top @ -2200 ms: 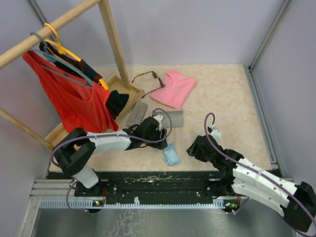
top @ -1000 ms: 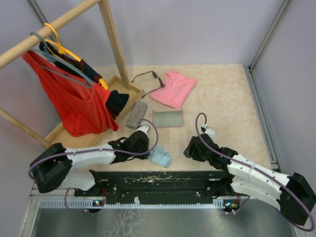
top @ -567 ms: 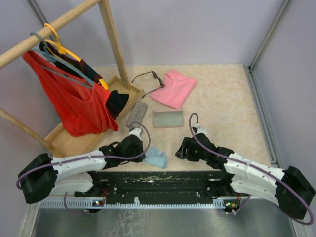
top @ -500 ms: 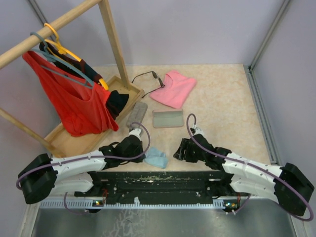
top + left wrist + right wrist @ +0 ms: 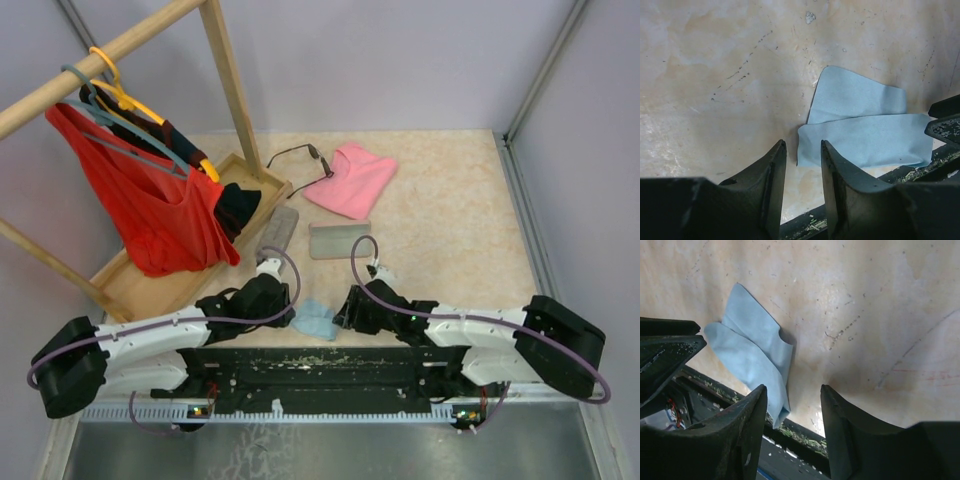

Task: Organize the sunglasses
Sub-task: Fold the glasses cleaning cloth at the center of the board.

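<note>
One pair of thin dark sunglasses (image 5: 296,157) lies at the back of the table, next to a pink garment (image 5: 352,178). A folded light-blue cloth (image 5: 318,319) lies at the near edge between both grippers. My left gripper (image 5: 293,313) is open just left of it; in the left wrist view the cloth (image 5: 865,137) begins right past the fingertips of the gripper (image 5: 802,145), and nothing sits between them. My right gripper (image 5: 343,316) stands open on the cloth's right side. In the right wrist view this gripper (image 5: 792,388) is empty, with the cloth (image 5: 752,347) ahead to its left.
Two grey cases (image 5: 278,230) (image 5: 339,240) lie mid-table. A wooden rack (image 5: 225,75) with a red garment (image 5: 150,205) on hangers fills the left side. The black base rail (image 5: 320,362) runs right under the cloth's near edge.
My left gripper drew the blue cloth a little left along the near edge and is opening, having let it go. My right arm has swung left to the cloth's other side.
</note>
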